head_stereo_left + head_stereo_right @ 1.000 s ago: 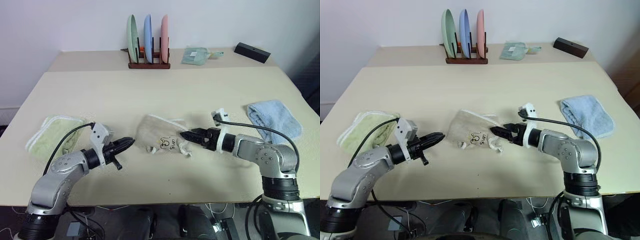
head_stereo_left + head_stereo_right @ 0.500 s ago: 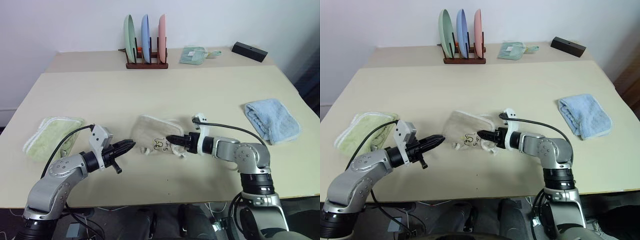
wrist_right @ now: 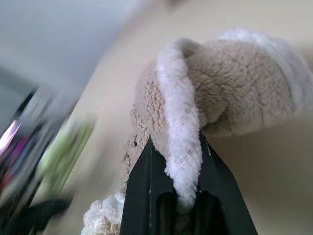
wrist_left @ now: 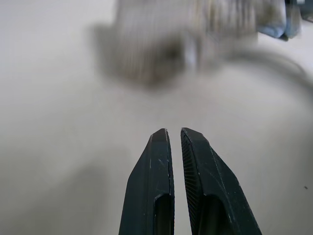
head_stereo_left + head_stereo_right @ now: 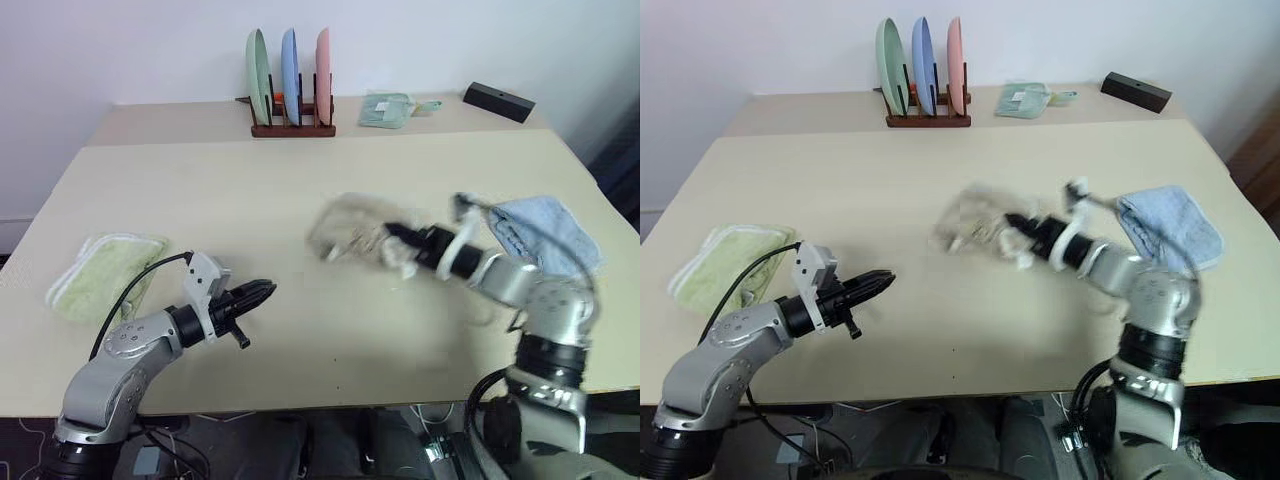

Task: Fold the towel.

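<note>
Your right end effector (image 3: 177,196) is pinching the white corded edge of the beige terry towel with its white trim (image 5: 358,230), and the cloth hangs bunched from the black fingers (image 3: 142,196), lifted off the pale cream worktop (image 5: 330,170) near its middle. Holding it by the edging makes sense: that seam gives you a firm line to shake the crumpled cloth open before any fold can be laid. Your left end effector (image 4: 174,142) hovers low over the worktop with its fingers pressed together and nothing between them, pointing toward the towel as if waiting to take a second corner. The light green folded towel (image 5: 100,272) lies at your left edge and the light blue folded towel (image 5: 545,228) at your right, both apart from the work; the wooden rack of three coloured plates (image 5: 293,80) stands at the far side. Compared with a second ago, the right end effector was spread just beside the towel, which lay heaped flat on the worktop; now it has closed on the edge and swung up and to your right, carrying the cloth with it. The left end effector has hardly moved.
</note>
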You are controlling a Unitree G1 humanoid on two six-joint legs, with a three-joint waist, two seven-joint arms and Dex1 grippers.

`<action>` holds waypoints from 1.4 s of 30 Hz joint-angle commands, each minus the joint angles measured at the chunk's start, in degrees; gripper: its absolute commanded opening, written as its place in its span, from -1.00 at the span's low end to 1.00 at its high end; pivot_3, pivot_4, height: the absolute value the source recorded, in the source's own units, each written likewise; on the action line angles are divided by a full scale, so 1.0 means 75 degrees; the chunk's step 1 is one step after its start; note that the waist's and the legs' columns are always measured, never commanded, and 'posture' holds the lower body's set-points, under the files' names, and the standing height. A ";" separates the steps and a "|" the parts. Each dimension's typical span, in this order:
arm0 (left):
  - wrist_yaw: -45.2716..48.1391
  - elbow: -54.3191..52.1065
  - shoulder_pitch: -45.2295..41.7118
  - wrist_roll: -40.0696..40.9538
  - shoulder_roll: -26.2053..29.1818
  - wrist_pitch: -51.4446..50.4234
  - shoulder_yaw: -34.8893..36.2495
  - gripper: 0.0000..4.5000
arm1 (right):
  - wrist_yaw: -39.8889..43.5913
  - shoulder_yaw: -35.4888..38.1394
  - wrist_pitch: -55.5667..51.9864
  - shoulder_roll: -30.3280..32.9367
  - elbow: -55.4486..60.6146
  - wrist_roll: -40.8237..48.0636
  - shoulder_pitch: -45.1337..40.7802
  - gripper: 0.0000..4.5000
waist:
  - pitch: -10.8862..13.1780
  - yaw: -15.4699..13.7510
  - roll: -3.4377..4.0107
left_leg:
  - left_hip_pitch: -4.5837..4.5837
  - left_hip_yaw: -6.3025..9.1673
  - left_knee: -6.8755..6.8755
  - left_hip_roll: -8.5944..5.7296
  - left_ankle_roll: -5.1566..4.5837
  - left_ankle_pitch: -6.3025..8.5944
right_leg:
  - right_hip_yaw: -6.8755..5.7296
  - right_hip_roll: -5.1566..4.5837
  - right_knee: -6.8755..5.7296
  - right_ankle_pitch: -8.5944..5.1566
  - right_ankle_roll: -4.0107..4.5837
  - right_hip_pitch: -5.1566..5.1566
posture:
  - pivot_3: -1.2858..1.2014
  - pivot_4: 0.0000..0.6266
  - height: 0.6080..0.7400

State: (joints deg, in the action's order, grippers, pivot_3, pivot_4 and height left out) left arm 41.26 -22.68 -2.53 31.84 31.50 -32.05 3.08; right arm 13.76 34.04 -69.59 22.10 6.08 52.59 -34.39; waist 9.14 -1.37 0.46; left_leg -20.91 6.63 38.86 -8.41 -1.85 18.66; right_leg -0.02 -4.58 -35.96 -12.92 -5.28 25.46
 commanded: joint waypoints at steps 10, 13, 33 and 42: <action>0.0509 0.1086 -0.1335 -0.0420 -0.0499 0.0501 -0.0765 -0.83 | -0.3090 0.3279 0.0200 0.0960 -0.0907 0.0775 -0.0121 -0.99 | -0.0003 0.0046 0.0002 | -0.0001 -0.0004 -0.0004 0.0009 -0.0001 -0.0002 | 0.0002 0.0002 0.0001 0.0000 0.0000 0.0000 | 0.03 -0.52 1.00; 0.0486 0.1144 -0.1377 -0.0462 -0.0588 0.0524 -0.0795 -0.83 | -0.3720 0.3677 0.0544 0.0683 -0.1269 0.0546 0.0415 -0.99 | -0.0005 0.0078 0.0004 | -0.0001 -0.0004 -0.0004 0.0009 -0.0003 -0.0002 | 0.0003 0.0001 0.0001 0.0000 0.0000 -0.0001 | 0.03 -0.52 1.00; 0.0621 0.1376 -0.1389 -0.0582 -0.0752 0.0572 -0.0949 -0.83 | -0.3040 0.2533 0.2840 0.2140 -0.0458 -0.1121 0.1519 0.74 | -0.0008 0.0039 0.0039 | -0.0002 -0.0010 0.0007 0.0007 -0.0006 -0.0001 | 0.0007 0.0001 -0.0004 0.0000 -0.0001 -0.0003 | 0.03 -0.52 1.00; -0.1224 0.2841 -0.1703 -0.2143 -0.0885 0.2313 -0.0013 -0.83 | 0.0600 -0.0978 0.4960 0.2830 0.1208 -0.2335 0.2392 0.74 | -0.0008 0.0234 0.0030 | 0.0017 -0.0018 -0.0002 0.0024 0.0004 -0.0005 | 0.0010 0.0017 -0.0009 0.0000 -0.0001 -0.0004 | 0.03 -0.52 1.00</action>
State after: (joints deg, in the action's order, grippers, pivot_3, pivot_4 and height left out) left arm 34.00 -1.50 -15.25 17.93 24.00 -18.08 0.80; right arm 12.48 30.77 -34.26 43.55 11.53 34.52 -16.38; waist 9.09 0.39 0.69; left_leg -20.77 6.50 38.83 -8.21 -1.81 18.63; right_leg 0.06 -4.44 -36.02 -12.92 -5.29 25.42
